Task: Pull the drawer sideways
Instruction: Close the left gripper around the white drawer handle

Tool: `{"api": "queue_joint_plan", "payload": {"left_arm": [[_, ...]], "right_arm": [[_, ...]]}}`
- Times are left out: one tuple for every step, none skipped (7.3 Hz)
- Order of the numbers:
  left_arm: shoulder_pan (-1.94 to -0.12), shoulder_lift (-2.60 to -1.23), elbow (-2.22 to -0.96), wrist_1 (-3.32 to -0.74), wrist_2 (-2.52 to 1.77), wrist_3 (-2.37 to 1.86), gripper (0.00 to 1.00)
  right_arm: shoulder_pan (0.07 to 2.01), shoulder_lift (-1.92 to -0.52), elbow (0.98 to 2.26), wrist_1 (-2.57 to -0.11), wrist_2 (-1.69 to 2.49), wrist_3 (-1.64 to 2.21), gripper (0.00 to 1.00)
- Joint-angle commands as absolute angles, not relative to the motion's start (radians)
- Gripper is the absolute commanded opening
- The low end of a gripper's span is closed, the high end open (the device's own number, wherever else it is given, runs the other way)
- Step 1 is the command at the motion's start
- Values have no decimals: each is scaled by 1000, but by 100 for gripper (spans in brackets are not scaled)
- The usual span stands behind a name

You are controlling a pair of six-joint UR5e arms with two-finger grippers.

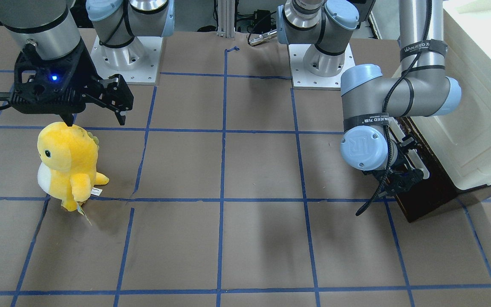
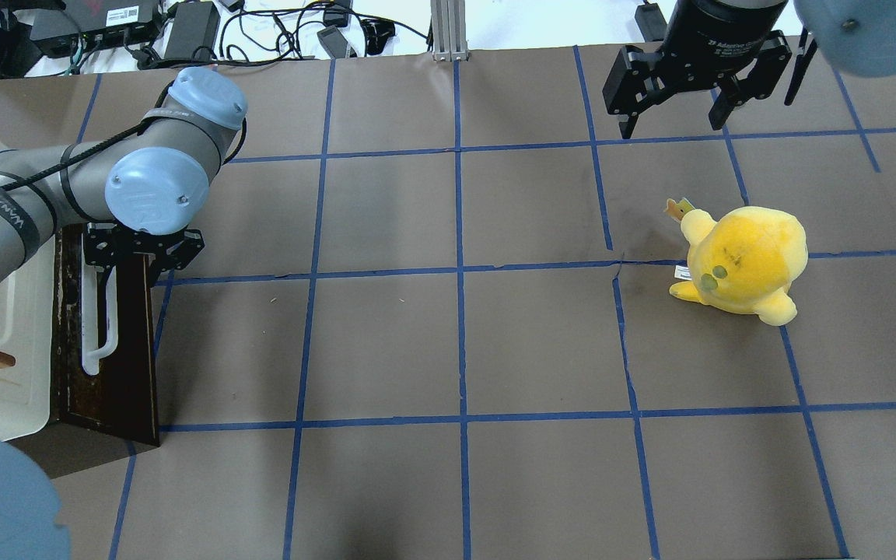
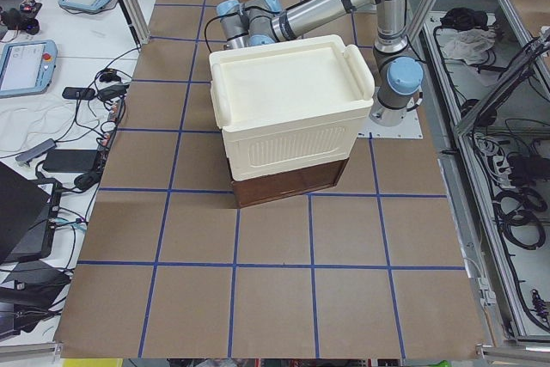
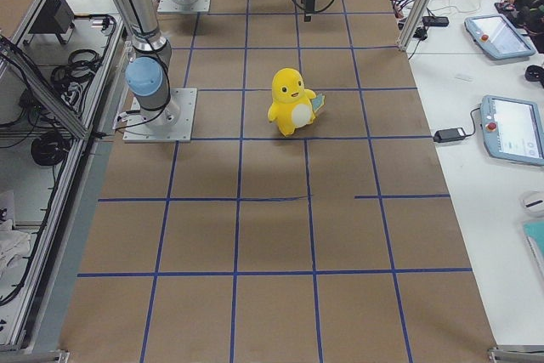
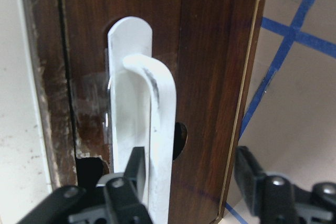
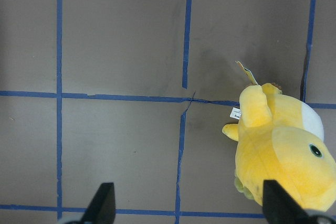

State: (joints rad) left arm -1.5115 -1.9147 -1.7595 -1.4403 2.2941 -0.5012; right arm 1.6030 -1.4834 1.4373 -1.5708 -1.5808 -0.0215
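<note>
Brown counter [image 2: 386,342] gridded with blue tape [image 2: 460,350]; left claw [image 5: 190,157] spread astride white handle [image 5: 160,108] of drawer [image 5: 210,51], right claw [image 2: 671,129] spread.

drawer [image 2: 133,365] under the box [image 2: 5,311] — plush toy [image 2: 743,260] well apart

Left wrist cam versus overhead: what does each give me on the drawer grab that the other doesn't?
Left wrist only: the left end effector is open and straddles the white handle, with one finger clear of it. Overhead only: the yellow plush toy and the open right end effector, far across the table. Both: the dark drawer front and its handle.
</note>
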Motion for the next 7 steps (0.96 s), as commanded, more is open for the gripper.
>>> {"api": "queue_joint_plan", "payload": {"left_arm": [[-1511, -1916, -1759, -1440, 2295, -500, 58], [-1508, -1913, -1759, -1442, 2295, -500, 57], [-1499, -1911, -1759, -1442, 2310, -500, 57], [-1497, -1908, -1759, -1442, 2321, -502, 57], [-1497, -1908, -1761, -1442, 2319, -503, 57], [-1497, -1910, -1761, -1442, 2318, -503, 57], [-1497, -1911, -1761, -1440, 2315, -503, 57]], "right_arm": [[1603, -1483, 1437, -1571, -1580, -21, 100], [1603, -1483, 1437, -1571, -1580, -21, 100], [1603, -1483, 1437, -1571, -1580, -21, 100], [1603, -1483, 1437, -1571, -1580, -21, 100], [1603, -1483, 1437, -1571, -1582, -21, 100], [1603, -1483, 1437, -1571, -1580, -21, 100], [1603, -1483, 1437, -1571, -1580, -21, 100]]}}
